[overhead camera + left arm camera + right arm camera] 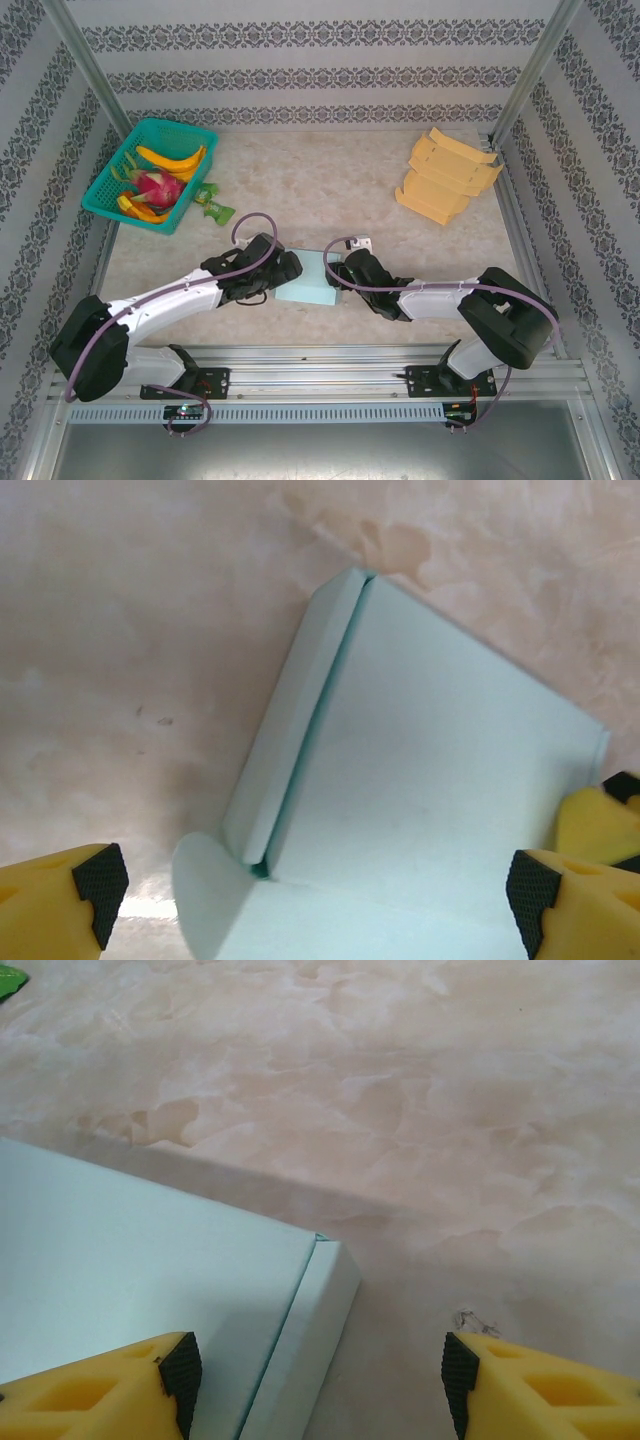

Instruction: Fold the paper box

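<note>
Near the front edge of the tabletop (330, 180), about midway between its left and right edges, our two arms lie low and meet from opposite sides at the paper box (306, 284). Our left arm stretches out from its base at the near left, slanting across almost flat along the surface, so that the left gripper (285, 270) reaches the box's left side. Our right arm doubles back at its elbow near the right edge and runs leftwards, bringing the right gripper (336, 272) to the box's right side. Both sets of jaws stand wide apart, and neither clamps anything that we can see. From the left wrist, the black pads (98, 880) sit far apart with the box's top face spread between them. A further yellow finger (598, 825) shows just beside the box's right edge. From the right wrist, one pad (182, 1365) sits over the box's top and the other is out over bare marble, with the box's corner between them. The box is pale blue-green, with a smooth, flat top panel, a narrow side strip folded down along a darker seam, and a rounded tab (200, 880) sticking out at one corner.
</note>
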Controlling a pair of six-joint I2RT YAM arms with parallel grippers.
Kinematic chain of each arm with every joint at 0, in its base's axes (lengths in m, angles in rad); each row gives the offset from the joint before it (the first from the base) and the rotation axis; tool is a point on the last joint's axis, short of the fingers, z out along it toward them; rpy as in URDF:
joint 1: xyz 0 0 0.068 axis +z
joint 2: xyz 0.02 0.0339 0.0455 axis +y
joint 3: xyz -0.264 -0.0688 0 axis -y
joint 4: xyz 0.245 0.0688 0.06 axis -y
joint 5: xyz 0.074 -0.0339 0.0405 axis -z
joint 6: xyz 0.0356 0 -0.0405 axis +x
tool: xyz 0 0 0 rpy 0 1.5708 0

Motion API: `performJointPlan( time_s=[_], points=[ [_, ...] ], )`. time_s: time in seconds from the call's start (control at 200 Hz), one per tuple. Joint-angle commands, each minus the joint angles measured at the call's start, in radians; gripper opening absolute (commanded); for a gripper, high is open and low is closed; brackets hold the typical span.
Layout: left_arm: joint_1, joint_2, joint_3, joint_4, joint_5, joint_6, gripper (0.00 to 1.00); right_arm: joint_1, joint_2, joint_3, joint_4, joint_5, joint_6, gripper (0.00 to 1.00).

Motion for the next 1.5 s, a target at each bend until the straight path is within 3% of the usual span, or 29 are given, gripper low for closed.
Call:
performJointPlan(
  time_s=[0.0, 0.135, 0.659, 1.089, 1.324, 1.494],
  points=[
    [0.008, 0.03, 0.027, -0.041, -0.053, -0.059, 1.0, 0.01, 0.008, -0.024, -0.011, -0.026, -0.008, 0.66],
    [0.011, 0.059, 0.033, -0.045, -0.047, -0.115, 1.0, 0.011, 0.005, -0.027, -0.01, -0.023, -0.019, 0.66],
    [0.011, 0.253, 0.134, -0.045, -0.078, -0.127, 1.0, 0.007, 0.038, -0.035, 0.049, -0.052, -0.026, 0.66],
    [0.01, 0.359, 0.23, -0.15, 0.074, -0.191, 0.99, 0.005, 0.028, -0.05, 0.062, -0.055, 0.0, 0.67],
    [0.006, 0.413, 0.345, -0.324, 0.147, -0.21, 0.99, 0.007, 0.075, -0.05, 0.102, -0.046, 0.033, 0.66],
    [0.006, 0.42, 0.334, -0.314, 0.201, -0.239, 0.98, 0.011, 0.105, -0.056, 0.135, -0.04, 0.063, 0.66]
  ],
)
